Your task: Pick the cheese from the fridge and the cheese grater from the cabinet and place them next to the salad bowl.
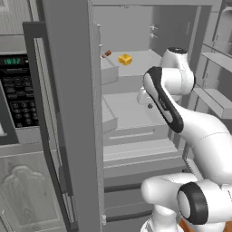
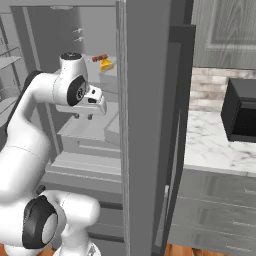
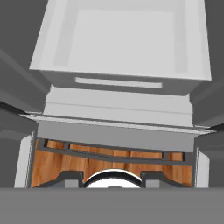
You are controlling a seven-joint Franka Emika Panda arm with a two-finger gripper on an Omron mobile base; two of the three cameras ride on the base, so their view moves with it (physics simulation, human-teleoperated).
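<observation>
Open fridge (image 1: 136, 113), pale shelves, cheese (image 1: 125, 59) on upper shelf, hand state unclear

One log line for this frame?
phase: reach | target: small yellow-orange cheese wedge on upper shelf of open grey fridge | arm inside fridge | cheese untouched

The hand view looked down into the fridge (image 3: 118, 105). A pale grey drawer (image 3: 120, 41) occupied the upper part, open-topped, with a recessed handle slot on its front face. Below it lay stepped grey ledges, then a strip of wooden floor (image 3: 109, 164) behind a dark rail.
</observation>
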